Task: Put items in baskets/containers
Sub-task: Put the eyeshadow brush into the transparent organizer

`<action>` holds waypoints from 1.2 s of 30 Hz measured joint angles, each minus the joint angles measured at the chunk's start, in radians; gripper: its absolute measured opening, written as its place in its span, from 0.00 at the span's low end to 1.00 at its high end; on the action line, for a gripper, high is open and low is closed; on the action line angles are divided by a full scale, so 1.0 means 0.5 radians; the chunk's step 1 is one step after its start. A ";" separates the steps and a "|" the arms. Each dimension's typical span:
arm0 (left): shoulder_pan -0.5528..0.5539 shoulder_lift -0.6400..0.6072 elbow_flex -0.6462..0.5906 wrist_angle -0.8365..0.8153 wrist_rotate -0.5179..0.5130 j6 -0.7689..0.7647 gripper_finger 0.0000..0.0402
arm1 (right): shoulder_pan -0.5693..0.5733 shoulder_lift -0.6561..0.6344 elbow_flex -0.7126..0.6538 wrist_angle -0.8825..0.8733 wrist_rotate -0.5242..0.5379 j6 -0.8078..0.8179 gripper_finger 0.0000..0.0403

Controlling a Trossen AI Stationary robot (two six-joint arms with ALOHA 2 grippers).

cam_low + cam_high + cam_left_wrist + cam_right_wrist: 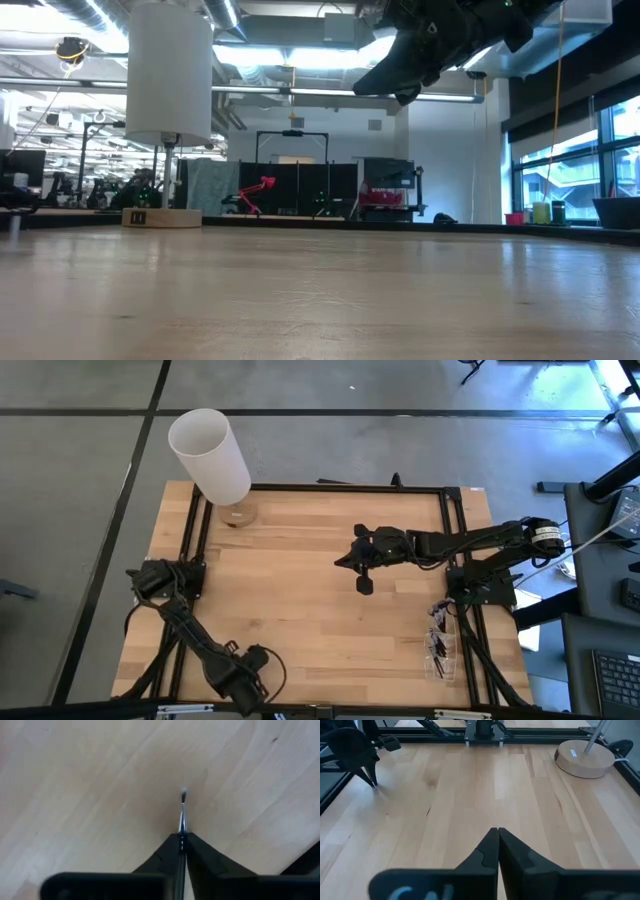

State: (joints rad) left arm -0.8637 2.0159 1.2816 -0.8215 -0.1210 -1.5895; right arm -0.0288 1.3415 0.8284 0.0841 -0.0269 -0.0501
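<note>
left end effector sits at about 7 o'clock of the counter in the high view, near the front edge; fingers pressed together on a thin makeup brush - silvery ferrule and small tip stick out past the fingertips, pointing over bare wood, tip just above or near the surface, cannot tell which; in the right wrist view the same left end effector shows far off, pointing down close to the counter

right end effector hangs over the counter just right of centre, arm reaching in from 3 o'clock; fingers closed against each other with nothing between them - seen clearly in its own wrist view; in the low view it is raised well above the wood, near the top of the frame

clear plastic holder lies at about 4 o'clock, at the right edge of the counter beside the black frame rail; hard to make out, with dark brushes showing in or at it, count not readable

lamp with white cylindrical shade and round wooden base stands at about 11 o'clock, well apart from both end effectors; rest of the wood is bare grain
</note>
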 joint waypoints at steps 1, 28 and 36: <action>0.003 0.000 0.000 -0.003 -0.032 0.002 0.04 | 0.000 0.000 0.000 0.000 0.001 0.012 0.02; 0.653 -0.466 -0.040 -0.534 -1.336 0.073 0.04 | -0.170 0.108 -0.704 1.333 -0.508 0.880 0.35; 0.922 -0.603 -0.036 -0.189 -1.297 0.771 0.04 | -0.128 0.206 -0.693 1.320 -0.333 0.922 0.36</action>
State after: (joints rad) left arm -0.4029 1.7145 1.2636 -0.9160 -0.7697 -1.2043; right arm -0.0929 1.4445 0.4820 0.7441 -0.1936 0.4110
